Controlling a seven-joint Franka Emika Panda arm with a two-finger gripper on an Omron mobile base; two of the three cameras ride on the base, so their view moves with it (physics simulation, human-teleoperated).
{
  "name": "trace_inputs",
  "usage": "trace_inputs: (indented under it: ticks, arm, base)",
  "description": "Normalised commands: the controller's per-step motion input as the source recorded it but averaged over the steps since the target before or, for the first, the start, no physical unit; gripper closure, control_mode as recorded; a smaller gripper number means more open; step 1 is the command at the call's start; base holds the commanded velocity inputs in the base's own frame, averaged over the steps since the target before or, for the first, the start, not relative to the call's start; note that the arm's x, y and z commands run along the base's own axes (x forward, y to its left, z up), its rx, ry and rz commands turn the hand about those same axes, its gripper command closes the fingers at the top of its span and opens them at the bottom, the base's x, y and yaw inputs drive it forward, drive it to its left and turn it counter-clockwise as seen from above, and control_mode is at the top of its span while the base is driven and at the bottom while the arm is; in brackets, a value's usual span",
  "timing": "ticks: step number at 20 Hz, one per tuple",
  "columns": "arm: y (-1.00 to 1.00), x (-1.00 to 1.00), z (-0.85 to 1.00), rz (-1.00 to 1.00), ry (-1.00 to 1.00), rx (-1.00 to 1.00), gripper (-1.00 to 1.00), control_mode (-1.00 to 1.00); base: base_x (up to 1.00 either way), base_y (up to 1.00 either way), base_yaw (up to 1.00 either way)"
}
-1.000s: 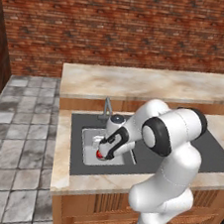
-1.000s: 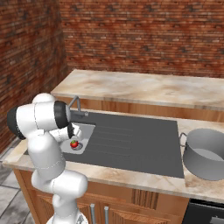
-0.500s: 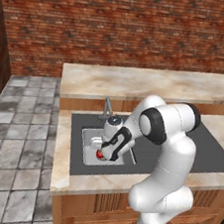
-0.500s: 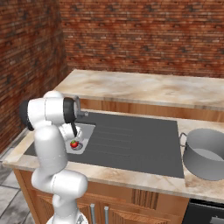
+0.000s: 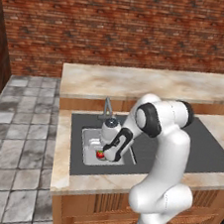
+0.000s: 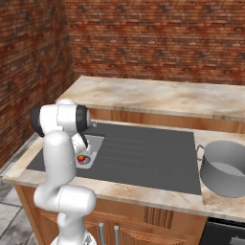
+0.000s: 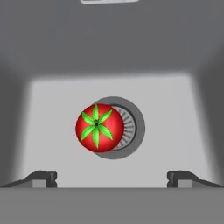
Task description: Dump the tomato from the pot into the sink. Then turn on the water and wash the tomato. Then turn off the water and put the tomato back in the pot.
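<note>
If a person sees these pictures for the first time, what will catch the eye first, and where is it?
The eye goes first to the bright red tomato with its green star top, lying over the round drain at the bottom of the light grey sink. Next is the white arm reaching down into that basin, its gripper open just above the tomato. Far along the counter, the big grey pot stands alone.
</note>
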Motion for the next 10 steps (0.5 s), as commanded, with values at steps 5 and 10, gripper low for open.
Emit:
trace_inputs:
  ticks: [5, 10]
  arm:
    - [0.04, 0.26, -0.25, 0.0, 0.0, -0.01, -1.0, -1.0]
    - [0.0, 0.24, -0.24, 0.0, 0.0, -0.01, -1.0, -1.0]
  base:
    - [0.0, 0.0, 0.0]
    - [0.0, 0.0, 0.0]
